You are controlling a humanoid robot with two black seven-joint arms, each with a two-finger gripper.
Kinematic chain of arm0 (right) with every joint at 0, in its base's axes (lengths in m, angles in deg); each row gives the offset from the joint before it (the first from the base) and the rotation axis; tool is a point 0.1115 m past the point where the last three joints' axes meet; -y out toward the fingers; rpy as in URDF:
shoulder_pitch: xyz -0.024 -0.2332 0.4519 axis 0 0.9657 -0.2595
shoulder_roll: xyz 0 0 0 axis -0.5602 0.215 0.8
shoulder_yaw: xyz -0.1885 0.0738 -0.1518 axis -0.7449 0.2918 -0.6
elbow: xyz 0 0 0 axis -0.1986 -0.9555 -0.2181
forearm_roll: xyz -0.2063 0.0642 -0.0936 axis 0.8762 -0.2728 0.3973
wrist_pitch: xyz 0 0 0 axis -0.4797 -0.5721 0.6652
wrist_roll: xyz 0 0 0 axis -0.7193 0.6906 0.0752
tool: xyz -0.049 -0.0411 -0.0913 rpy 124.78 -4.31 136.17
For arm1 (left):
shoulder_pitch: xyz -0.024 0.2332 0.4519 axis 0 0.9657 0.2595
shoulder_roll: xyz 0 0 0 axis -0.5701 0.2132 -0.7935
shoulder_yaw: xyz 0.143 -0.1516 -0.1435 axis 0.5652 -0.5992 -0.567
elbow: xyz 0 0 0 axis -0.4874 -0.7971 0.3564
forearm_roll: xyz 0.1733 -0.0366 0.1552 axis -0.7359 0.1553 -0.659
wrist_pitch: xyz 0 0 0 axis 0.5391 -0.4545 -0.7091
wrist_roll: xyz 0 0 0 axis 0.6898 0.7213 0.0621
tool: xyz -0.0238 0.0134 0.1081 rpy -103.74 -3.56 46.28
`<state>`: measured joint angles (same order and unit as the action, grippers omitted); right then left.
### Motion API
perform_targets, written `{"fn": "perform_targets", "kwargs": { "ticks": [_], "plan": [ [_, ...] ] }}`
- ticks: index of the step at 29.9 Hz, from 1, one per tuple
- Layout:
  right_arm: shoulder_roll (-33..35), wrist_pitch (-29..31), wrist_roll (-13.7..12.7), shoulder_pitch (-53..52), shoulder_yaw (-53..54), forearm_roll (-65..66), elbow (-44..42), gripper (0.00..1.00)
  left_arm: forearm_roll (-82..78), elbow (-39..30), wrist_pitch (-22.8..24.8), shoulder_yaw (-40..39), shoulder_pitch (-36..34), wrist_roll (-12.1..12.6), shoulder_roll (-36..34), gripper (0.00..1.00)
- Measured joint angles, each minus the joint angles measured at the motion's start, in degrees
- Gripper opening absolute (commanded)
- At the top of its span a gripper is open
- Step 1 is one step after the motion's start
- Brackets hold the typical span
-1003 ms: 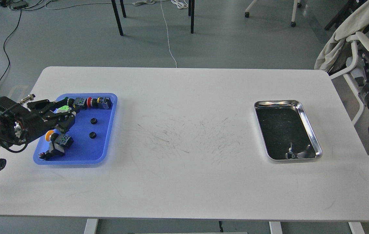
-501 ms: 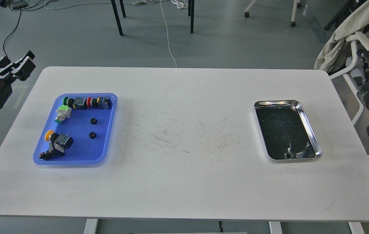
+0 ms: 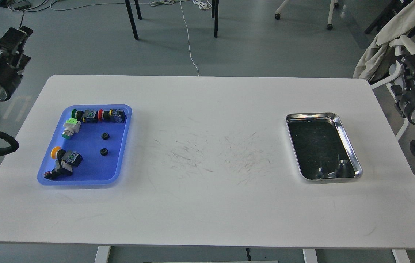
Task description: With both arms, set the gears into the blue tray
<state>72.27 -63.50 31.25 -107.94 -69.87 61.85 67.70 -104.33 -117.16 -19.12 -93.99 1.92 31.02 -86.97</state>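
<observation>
Two gears sit inside the blue tray (image 3: 118,166) on the left side of the white table (image 3: 207,204); the upper gear (image 3: 105,136) lies just right of the tray's middle, and the lower gear (image 3: 103,151) sits just below it, the two close but apart; both rest flat on the blue floor, touching nothing else. Push-button switches share the tray; along the far rim runs a row, a green-capped switch (image 3: 83,115) and next to it a red-capped switch (image 3: 110,115); below them a white-bodied switch with a green cap (image 3: 70,128) lies tilted near the left wall; at the near left corner an orange-capped switch (image 3: 65,159) lies on its side.

Over to the arms; the left gripper (image 3: 14,39) is up off the table, beyond its far left corner and well apart from the tray, seen dark and end-on, so I cannot tell how its jaws stand; nothing shows in it. The right gripper (image 3: 414,65) hangs past the table's right edge, near a chair draped in pale cloth (image 3: 383,47); it too is small and dark, jaw state impossible to tell. On the right of the table lies a steel tray (image 3: 315,116) with a dark inside; scuff marks (image 3: 214,155) streak the tabletop between the two trays.
</observation>
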Motion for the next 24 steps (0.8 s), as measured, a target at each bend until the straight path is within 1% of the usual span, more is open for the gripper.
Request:
{"fn": "perform_targets", "kwargs": {
  "ticks": [3, 7, 11, 14, 17, 19, 24],
  "plan": [
    [1.21, 0.26, -0.01, 1.23, 3.43, -0.20, 2.60, 0.97, 0.50, 0.10, 5.25, -2.32, -0.01, 0.00, 0.56, 0.99],
    [1.48, 0.89, 0.10, 2.96, 7.66, -0.32, 3.57, 0.97, 1.95, -0.27, 10.87, -3.62, -0.01, 0.00, 0.76, 0.99],
    [1.51, 2.06, 0.14, 4.39, 10.75, -0.51, 4.22, 0.97, 4.63, -0.31, 15.40, -3.99, 0.20, 0.00, 0.30, 0.99],
    [1.51, 2.43, 0.19, 5.20, 13.14, -2.38, 4.31, 0.97, 9.40, -0.50, 19.68, -6.30, 0.49, 0.10, -0.74, 0.99],
    [1.43, 2.66, 0.22, 5.46, 14.51, -4.31, 4.32, 0.97, 13.86, -0.54, 20.98, -8.18, 0.63, 1.13, -1.61, 0.99],
    [1.37, 2.69, 0.23, 5.49, 15.03, -4.68, 4.31, 0.97, 15.33, -0.57, 21.18, -8.82, 0.63, 1.92, -1.70, 0.99],
    [1.38, 2.17, 0.25, 5.53, 15.77, -4.81, 4.24, 0.97, 17.63, -0.93, 21.24, -9.24, 1.18, 3.03, -1.71, 0.99]
  ]
}}
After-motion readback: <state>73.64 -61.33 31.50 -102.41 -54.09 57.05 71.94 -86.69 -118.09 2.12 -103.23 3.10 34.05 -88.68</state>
